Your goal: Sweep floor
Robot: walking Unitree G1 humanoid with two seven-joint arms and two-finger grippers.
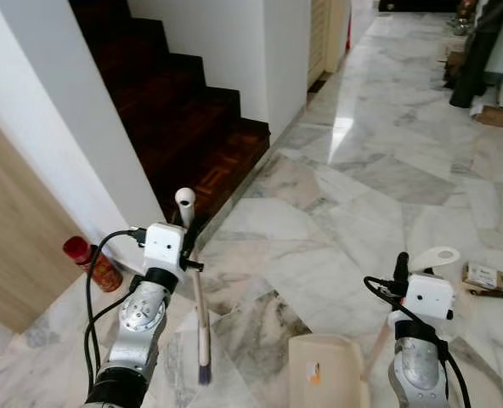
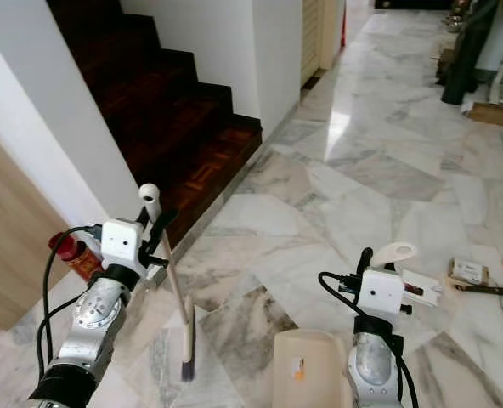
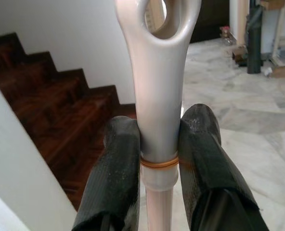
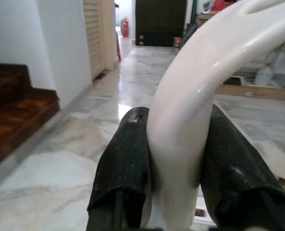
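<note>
The left gripper (image 3: 159, 159) is clamped on the slim, pale plastic broom (image 1: 202, 327), its two black fingers (image 3: 114, 163) pressing either side of the handle just below the hanging loop, where a thin rubber band rings the shaft. From that grip the stick runs down and slightly inward to a dark brush head touching the grey-veined white marble floor (image 1: 336, 212). The right gripper (image 4: 174, 159) is closed on the curved white handle of the cream plastic dustpan (image 1: 324, 370), whose pan sits low on the floor just inside that arm.

Both tools look light and rigid, but the smooth, glossy plastic is likely slippery, and holding the broom so near its top gives little leverage; it may pivot between the fingers under sideways drag. A firm squeeze and short strokes seem wise.

Beyond the left gripper rise dark wooden stairs (image 1: 183, 119), with a red can (image 1: 93, 263) outboard of it against the wall.
</note>
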